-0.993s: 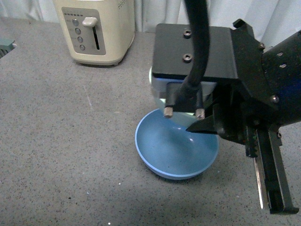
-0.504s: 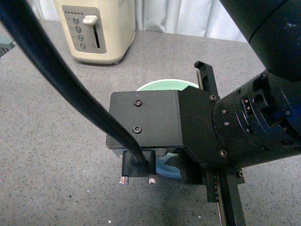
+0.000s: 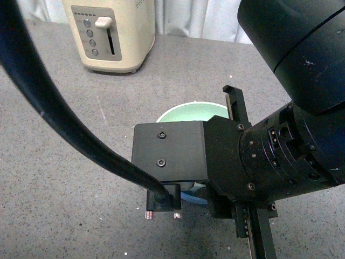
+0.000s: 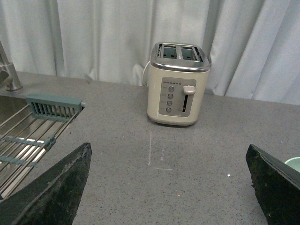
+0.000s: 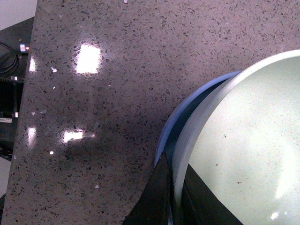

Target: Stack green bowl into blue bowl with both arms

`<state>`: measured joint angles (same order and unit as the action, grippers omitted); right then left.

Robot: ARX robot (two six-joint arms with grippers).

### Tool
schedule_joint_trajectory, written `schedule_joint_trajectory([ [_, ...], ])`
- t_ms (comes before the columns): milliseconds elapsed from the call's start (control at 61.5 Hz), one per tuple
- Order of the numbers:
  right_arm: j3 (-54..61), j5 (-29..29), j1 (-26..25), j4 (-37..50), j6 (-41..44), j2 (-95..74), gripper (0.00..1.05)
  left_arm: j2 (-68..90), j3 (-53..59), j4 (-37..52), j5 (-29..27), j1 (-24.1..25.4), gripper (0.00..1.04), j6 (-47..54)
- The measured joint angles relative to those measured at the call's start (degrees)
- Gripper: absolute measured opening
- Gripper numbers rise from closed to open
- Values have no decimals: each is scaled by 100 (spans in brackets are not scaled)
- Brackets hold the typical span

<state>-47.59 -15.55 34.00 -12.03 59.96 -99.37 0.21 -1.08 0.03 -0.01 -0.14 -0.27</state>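
Grey speckled counter (image 3: 64, 162) lies bare along the robot's left side in the front view, from the near edge back to the toaster; nearest the camera, the right arm (image 3: 291, 135) crowds the right half of that view, its boxy black housing low over the bowls, with a thick black cable (image 3: 48, 108) arcing down from the upper left to a plug on it; just behind the housing the green bowl (image 3: 194, 112) shows its far rim; the right wrist view shows it sitting inside the blue bowl (image 5: 185, 115), rims close together, a thin crescent of blue showing outside the green; the right gripper (image 5: 177, 176) is clamped on the green bowl's wall, one finger inside, the other on the outer side over the blue rim; past the bowls in that view, bare counter runs to the slab's straight edge; the left gripper (image 4: 168, 147) is spread wide and holds nothing, its dark fingers (image 4: 56, 187) above bare counter; farther back a cream toaster (image 3: 108, 35) stands upright, well apart from the bowls; a sink (image 4: 18, 131) with a wire rack lies off to one side of it; white curtain (image 3: 183, 16) closes the back.
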Motion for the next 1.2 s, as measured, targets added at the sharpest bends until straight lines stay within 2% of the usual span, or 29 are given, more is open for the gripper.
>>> schedule_joint_trajectory([
  [98,0,13,0,0,0,0,2,0,0,0,0,0,98,0],
  [163,0,46,0,46,-46,-4,10,0,0,0,0,0,98,0],
  [456,-92,-114,-153,26,-520,46,54,0,0,0,0,0,98,0],
  [602,-195,-592,-531,254,-1759,549,84,0,0,0,0,0,98,0],
  [667,-101,-588,-761,581,-2496,911,98,0,0,0,0,0,98,0],
  [830,601,136,-1257,1320,-4192,1637,96,0,0,0,0,0,98,0],
  [976,1394,872,-1611,1515,-5549,2175,96,0,0,0,0,0,98,0],
  [1107,2155,1202,-1952,1672,-6472,2763,96,0,0,0,0,0,98,2],
  [1204,2695,1779,-2120,1799,-6953,3254,96,0,0,0,0,0,98,0],
])
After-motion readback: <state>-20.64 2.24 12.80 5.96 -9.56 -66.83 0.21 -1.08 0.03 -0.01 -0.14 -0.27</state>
